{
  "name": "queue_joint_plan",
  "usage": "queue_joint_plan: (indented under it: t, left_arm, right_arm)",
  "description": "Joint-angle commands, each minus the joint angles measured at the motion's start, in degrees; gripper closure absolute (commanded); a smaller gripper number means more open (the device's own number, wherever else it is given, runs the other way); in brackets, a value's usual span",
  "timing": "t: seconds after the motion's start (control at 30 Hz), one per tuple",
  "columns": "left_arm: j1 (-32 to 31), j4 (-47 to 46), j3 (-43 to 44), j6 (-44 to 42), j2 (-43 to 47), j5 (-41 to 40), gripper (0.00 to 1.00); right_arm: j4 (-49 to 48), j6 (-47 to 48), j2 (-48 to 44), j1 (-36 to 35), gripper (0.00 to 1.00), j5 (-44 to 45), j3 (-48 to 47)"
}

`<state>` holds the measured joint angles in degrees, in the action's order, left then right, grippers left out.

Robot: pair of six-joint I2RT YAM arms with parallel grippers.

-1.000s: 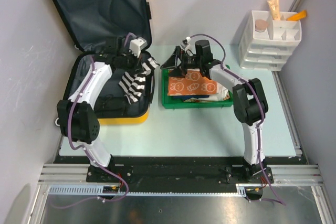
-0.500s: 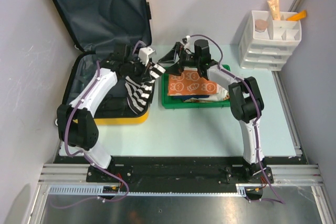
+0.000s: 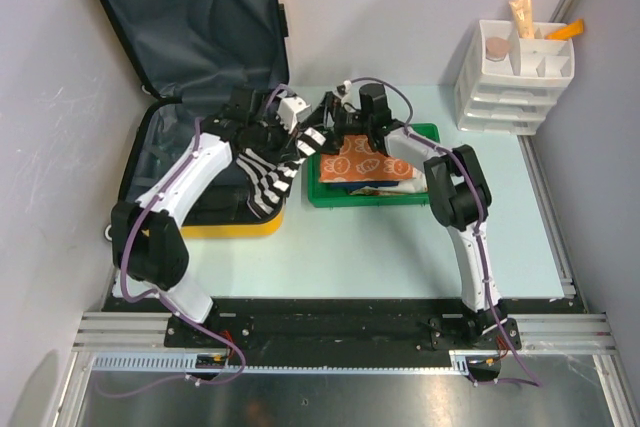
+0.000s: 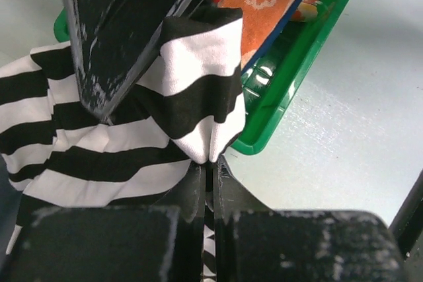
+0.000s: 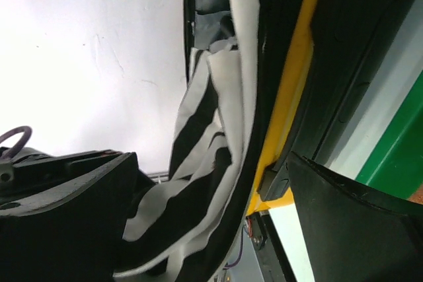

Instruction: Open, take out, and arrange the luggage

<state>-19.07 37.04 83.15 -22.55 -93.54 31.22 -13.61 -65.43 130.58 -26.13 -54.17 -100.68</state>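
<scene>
I see the luggage point(image 3: 190, 17) lying open at the left end of the desk point(image 3: 380, 247), with its lid tilted up toward the back wall. My left pincer point(image 4: 210, 166) is clamped on a black-and-white striped cloth point(image 3: 265, 179), holding it over the suitcase's right rim, just beside the green tray point(image 3: 330, 199). My right pincer point(image 5: 211, 189) stands open, its fingers spread on either side of that hanging cloth.
</scene>
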Motion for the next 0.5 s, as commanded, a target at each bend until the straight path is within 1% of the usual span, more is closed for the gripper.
queue_joint_plan:
  t: [0.0, 0.13, 0.17, 0.2, 0.23, 0.3, 0.33, 0.37, 0.4, 0.43, 0.47]
  left_arm:
    - [-2.54, -1.26, 0.17, -2.76, 3.62, 1.83, 1.0]
    - [-3.6, -1.26, -1.41, -4.35, 4.68, 1.48, 1.0]
    - [-3.69, -1.18, -1.94, -4.61, 4.85, 1.3, 1.0]
    - [-3.69, -1.18, -2.12, -4.61, 5.03, 1.04, 1.0]
    - [-3.69, -1.18, -2.38, -4.7, 5.47, 0.51, 1.0]
    - [-3.69, -1.18, -2.82, -4.61, 5.91, 0.07, 1.0]
    - [-3.61, -1.18, -2.82, -4.35, 6.08, -0.37, 0.99]
    - [-3.61, -1.18, -2.74, -3.3, 6.17, -1.33, 0.8]
    - [-3.17, -1.18, -2.47, -2.42, 6.26, -1.95, 0.65]
    - [-2.73, -1.18, -2.04, 0.02, 6.44, -2.39, 0.5]
    - [-2.03, -1.18, -1.25, 1.26, 6.44, -1.52, 0.31]
  right_arm:
    - [0.6, 1.8, 0.98, -1.11, 0.0, -1.72, -2.76]
    - [-4.66, 0.3, 1.6, -2.34, 0.0, -2.78, -4.69]
    - [-5.2, 0.39, 1.52, -2.43, 0.03, -2.87, -4.87]
    - [-5.9, 0.3, 1.25, -2.35, 0.1, -3.04, -4.79]
    - [-7.56, 0.3, 0.56, -1.91, 0.29, -3.22, -4.52]
    - [-9.06, 0.65, -0.59, -1.12, 0.58, -3.31, -3.73]
    - [-10.29, 1.0, -1.99, -0.77, 0.8, -3.4, -2.69]
    - [-10.91, 1.53, -2.96, 0.19, 0.92, -3.4, -1.98]
    - [-11.09, 2.05, -3.92, 0.81, 1.0, -3.22, -1.36]
    - [-10.48, 3.71, -4.98, 1.51, 1.0, -2.79, 0.73]
    - [-9.95, 4.51, -8.12, 3.26, 1.0, -1.39, 2.14]
